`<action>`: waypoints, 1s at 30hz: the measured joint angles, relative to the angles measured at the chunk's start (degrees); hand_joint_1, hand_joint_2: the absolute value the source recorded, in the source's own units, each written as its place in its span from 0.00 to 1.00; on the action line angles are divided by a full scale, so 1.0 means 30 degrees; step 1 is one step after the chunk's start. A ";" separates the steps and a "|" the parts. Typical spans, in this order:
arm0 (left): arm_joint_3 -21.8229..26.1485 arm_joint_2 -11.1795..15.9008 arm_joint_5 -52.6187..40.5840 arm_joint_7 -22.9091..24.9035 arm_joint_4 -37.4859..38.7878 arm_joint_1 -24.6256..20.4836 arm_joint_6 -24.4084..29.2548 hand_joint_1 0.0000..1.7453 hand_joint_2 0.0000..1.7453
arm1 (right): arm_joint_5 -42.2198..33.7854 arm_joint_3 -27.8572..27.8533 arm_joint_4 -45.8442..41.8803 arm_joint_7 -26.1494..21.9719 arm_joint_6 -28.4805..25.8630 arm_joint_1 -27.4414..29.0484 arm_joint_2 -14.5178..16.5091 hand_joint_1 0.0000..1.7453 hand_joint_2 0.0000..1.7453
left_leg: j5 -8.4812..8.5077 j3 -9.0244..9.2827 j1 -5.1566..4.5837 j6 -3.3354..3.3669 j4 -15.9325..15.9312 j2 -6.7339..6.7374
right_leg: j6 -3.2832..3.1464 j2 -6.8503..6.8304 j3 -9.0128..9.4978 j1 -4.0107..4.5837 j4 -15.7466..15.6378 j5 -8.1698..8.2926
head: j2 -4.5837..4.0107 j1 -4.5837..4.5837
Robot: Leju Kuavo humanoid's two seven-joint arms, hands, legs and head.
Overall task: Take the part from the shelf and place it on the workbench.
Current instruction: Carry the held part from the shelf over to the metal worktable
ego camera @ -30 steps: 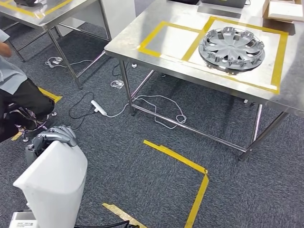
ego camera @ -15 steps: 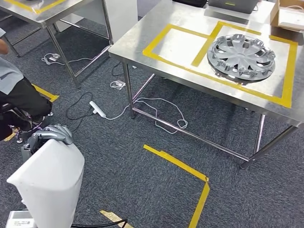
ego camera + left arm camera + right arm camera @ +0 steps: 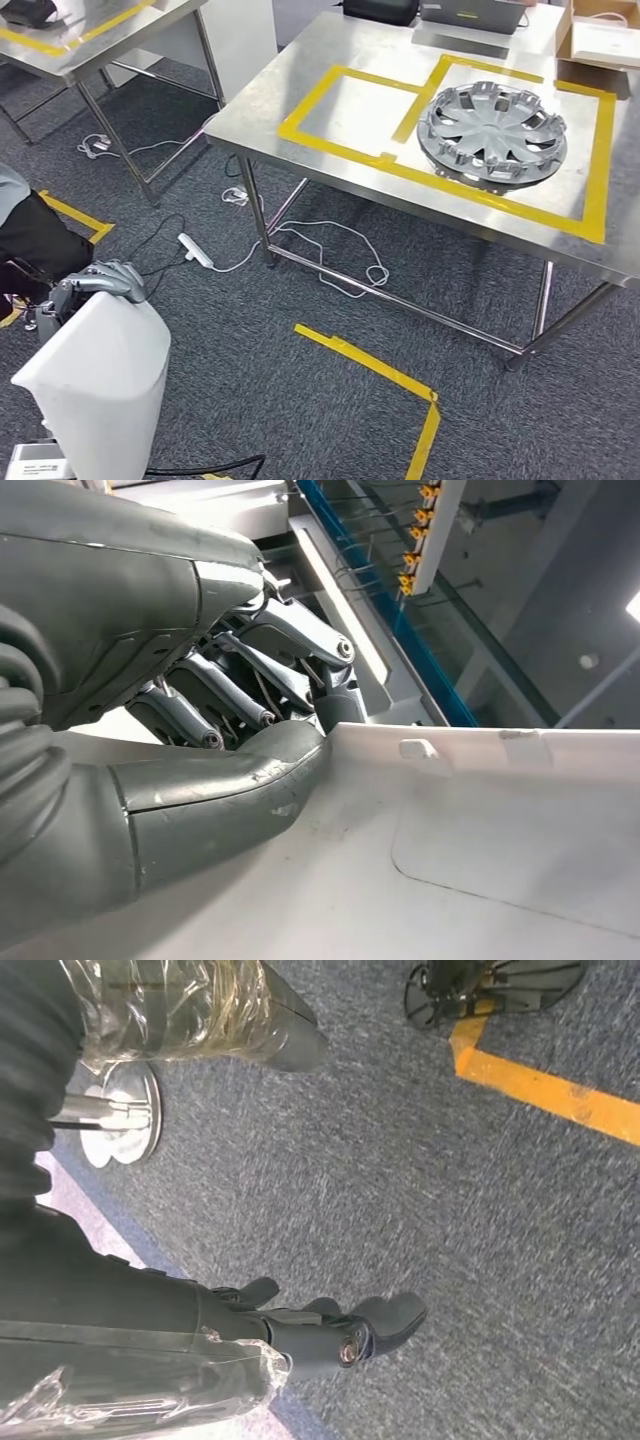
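Left hand: the left hand [image 3: 94, 283] grips the top edge of the white part [image 3: 98, 390], thumb [image 3: 219, 800] pressed on its face.
Part: held low at the robot's left, above the carpet, well apart from the table [image 3: 362, 60].
Right hand: the right hand [image 3: 332, 1335] hangs over the carpet, fingers loosely extended, holding nothing.
Table: a silver hubcap [image 3: 492, 133] lies inside yellow tape.

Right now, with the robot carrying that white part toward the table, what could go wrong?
The left hand grips the white part only at its top edge, so the bulky piece might slip or swing while walking.
Cables and a power strip lie on the floor by the workbench; feet could catch them.
A hubcap already fills one taped square, so placing there would collide.
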 joint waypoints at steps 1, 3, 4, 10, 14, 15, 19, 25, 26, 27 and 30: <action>0.0036 0.0011 -0.0004 0.0000 0.0000 0.0001 0.0000 1.00 1.00 | 0.0000 0.0000 0.0000 0.0009 0.0000 0.0012 0.0002 0.00 1.00 | 0.0498 -0.0164 0.0005 -0.0014 -0.0417 0.0001 | 0.0039 0.0028 0.0260 -0.0018 0.0000 -0.0197 | 0.0000 0.0002; 0.0115 0.0038 -0.0009 0.0000 0.0004 0.0007 0.0000 1.00 1.00 | -0.0002 0.0000 0.0002 0.0015 0.0004 0.0018 0.0004 0.00 1.00 | 0.2351 0.0058 0.0001 -0.0001 -0.2260 0.0007 | 0.0198 0.0077 0.0771 -0.0060 -0.0017 -0.0618 | 0.0000 0.0003; 0.0144 0.0056 -0.0014 0.0002 0.0011 0.0010 0.0000 1.00 1.00 | -0.0004 0.0000 0.0000 0.0014 0.0005 0.0011 0.0005 0.00 1.00 | 0.2987 0.0180 -0.0039 0.0048 -0.3220 0.0032 | 0.0322 0.0099 0.0915 -0.0050 -0.0043 -0.0804 | 0.0000 -0.0015; 0.0260 0.0044 -0.0084 0.0002 -0.0007 0.0050 -0.0004 1.00 1.00 | -0.0007 0.0002 0.0000 -0.0026 -0.0026 -0.0085 0.0009 0.00 1.00 | 0.3122 0.0733 -0.0116 0.0932 -0.4439 -0.0017 | 0.0926 0.0002 0.1147 -0.0033 0.0386 -0.1333 | 0.0000 -0.0034; 0.0290 -0.0029 -0.0098 0.0000 -0.0005 0.0076 -0.0007 1.00 1.00 | -0.0009 0.0005 0.0005 -0.0028 -0.0033 -0.0076 0.0015 0.00 1.00 | 0.2690 0.1196 -0.0151 0.1155 -0.4472 -0.0025 | 0.1079 -0.0016 -0.1954 -0.0058 0.4826 -0.2560 | 0.0000 0.0015; 0.0299 -0.0029 -0.0098 0.0000 -0.0004 0.0087 -0.0007 1.00 1.00 | -0.0009 0.0004 0.0005 -0.0026 -0.0046 -0.0035 0.0015 0.00 1.00 | 0.2550 0.1358 -0.0180 0.1170 -0.4472 -0.0044 | 0.1051 -0.0015 -0.2533 -0.0051 0.5227 -0.2614 | 0.0000 0.0022; 0.0322 -0.0067 -0.0109 0.0002 0.0000 0.0101 -0.0007 1.00 1.00 | -0.0009 0.0002 0.0005 -0.0035 -0.0091 0.0015 0.0007 0.00 1.00 | 0.1888 0.2258 -0.0322 0.1118 -0.4496 -0.0068 | 0.0515 -0.0038 -0.2279 0.0161 0.1880 0.0155 | 0.0000 0.0000; 0.0348 -0.0122 -0.0151 0.0018 0.0015 0.0117 0.0033 1.00 1.00 | -0.0139 -0.0002 0.0002 -0.0089 -0.0044 0.0070 0.0011 0.00 1.00 | 0.1507 0.2576 -0.0320 0.0545 -0.3894 -0.0055 | 0.0002 -0.0047 -0.1315 0.0216 0.0306 0.0847 | 0.0004 -0.0119; 0.0350 -0.0126 -0.0151 0.0029 0.0015 0.0097 0.0062 1.00 1.00 | -0.0171 -0.0002 0.0000 -0.0095 -0.0026 0.0035 0.0016 0.00 1.00 | 0.1172 0.2288 -0.0294 0.0454 -0.3333 -0.0046 | -0.0035 -0.0047 -0.1120 0.0143 0.0188 0.0869 | 0.0002 -0.0170; 0.0352 -0.0126 -0.0149 0.0047 0.0016 0.0092 0.0095 1.00 1.00 | -0.0202 -0.0002 -0.0002 -0.0093 -0.0006 -0.0002 0.0016 0.00 1.00 | 0.0684 0.1795 -0.0236 0.0344 -0.2478 -0.0034 | -0.0068 -0.0047 -0.1052 0.0118 0.0136 0.0860 | 0.0002 -0.0221; 0.0352 -0.0124 -0.0148 0.0102 0.0026 0.0118 0.0142 1.00 1.00 | -0.0248 -0.0004 -0.0002 -0.0071 0.0025 -0.0023 0.0020 0.00 1.00 | -0.0238 0.0065 -0.0048 0.0069 -0.0098 -0.0028 | -0.0086 -0.0001 -0.0977 0.0092 0.0131 0.0724 | 0.0000 -0.0266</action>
